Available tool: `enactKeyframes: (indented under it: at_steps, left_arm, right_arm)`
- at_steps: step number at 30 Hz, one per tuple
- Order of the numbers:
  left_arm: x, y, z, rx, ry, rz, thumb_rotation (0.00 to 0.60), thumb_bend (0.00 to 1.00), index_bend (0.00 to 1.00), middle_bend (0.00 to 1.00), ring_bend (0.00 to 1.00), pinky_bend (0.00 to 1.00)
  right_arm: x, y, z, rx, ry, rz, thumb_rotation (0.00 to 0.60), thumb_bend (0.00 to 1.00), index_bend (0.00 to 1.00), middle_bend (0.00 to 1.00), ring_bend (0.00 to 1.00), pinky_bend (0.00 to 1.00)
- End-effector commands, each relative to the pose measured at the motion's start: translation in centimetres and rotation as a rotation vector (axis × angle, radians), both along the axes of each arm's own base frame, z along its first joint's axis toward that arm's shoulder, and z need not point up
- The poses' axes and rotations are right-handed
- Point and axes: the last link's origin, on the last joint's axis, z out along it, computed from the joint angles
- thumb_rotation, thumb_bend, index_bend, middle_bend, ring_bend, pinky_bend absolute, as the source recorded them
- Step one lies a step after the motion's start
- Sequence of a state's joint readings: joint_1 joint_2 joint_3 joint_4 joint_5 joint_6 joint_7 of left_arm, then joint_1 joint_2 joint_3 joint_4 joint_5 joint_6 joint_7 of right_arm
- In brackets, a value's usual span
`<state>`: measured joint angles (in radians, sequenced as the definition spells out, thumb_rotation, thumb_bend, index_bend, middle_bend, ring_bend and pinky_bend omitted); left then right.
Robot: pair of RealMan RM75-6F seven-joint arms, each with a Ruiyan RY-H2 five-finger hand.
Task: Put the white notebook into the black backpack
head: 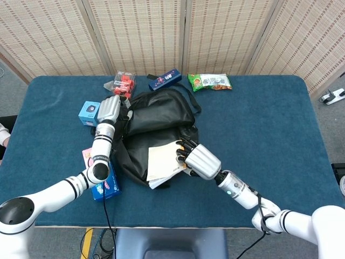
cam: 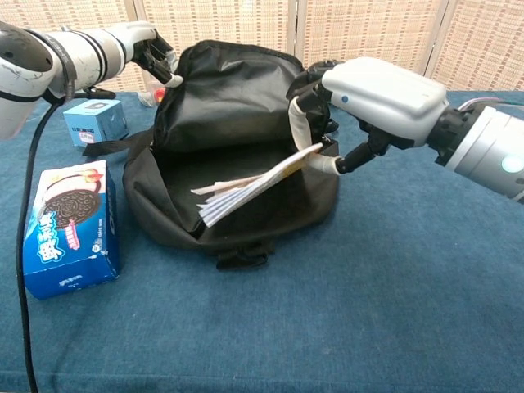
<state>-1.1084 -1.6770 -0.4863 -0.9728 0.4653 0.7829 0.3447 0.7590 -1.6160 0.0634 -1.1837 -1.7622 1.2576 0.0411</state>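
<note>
The black backpack (head: 161, 116) (cam: 233, 106) lies in the middle of the blue table with its mouth gaping toward me. My left hand (head: 109, 109) (cam: 151, 53) grips the top flap at the bag's left rear and holds it up. The white notebook (head: 163, 162) (cam: 254, 184) lies nearly flat across the open mouth, its pages fanned at the near left end. My right hand (head: 199, 159) (cam: 372, 90) pinches the notebook's right edge at the bag's right rim.
A blue cookie box (cam: 70, 225) (head: 105, 183) lies left of the bag. A small blue box (head: 89, 113) (cam: 94, 119), a red packet (head: 123, 83), a dark blue box (head: 165, 79) and a green snack bag (head: 210, 82) sit toward the table's far edge.
</note>
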Motion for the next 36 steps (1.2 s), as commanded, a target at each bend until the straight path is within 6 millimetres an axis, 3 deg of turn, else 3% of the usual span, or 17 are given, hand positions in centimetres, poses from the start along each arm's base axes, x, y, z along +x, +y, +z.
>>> enactKeyframes:
  at_steps: [1,15,36]
  left_arm:
    - [-0.1,-0.1,0.1,0.001,0.000,0.002,0.600,0.54,0.83,0.41,0.35,0.13]
    - [0.0,-0.6,0.9,-0.002,0.001,-0.004,0.600,0.54,0.83,0.41,0.34,0.13]
    - [0.4,-1.2,1.5,-0.026,0.002,-0.006,0.600,0.54,0.83,0.41,0.35,0.11]
  right_arm:
    - [-0.6,-0.3,-0.5,-0.007,0.042,-0.007,0.600,0.51,0.62,0.42,0.20,0.13]
    - [1.5,-3.7,-3.5,-0.065,0.149,-0.001,0.600,0.51,0.62,0.37,0.19,0.12]
    - [3.3,-6.9,-7.7,-0.269,0.381,0.087,0.600,0.51,0.62,0.19,0.00,0.00]
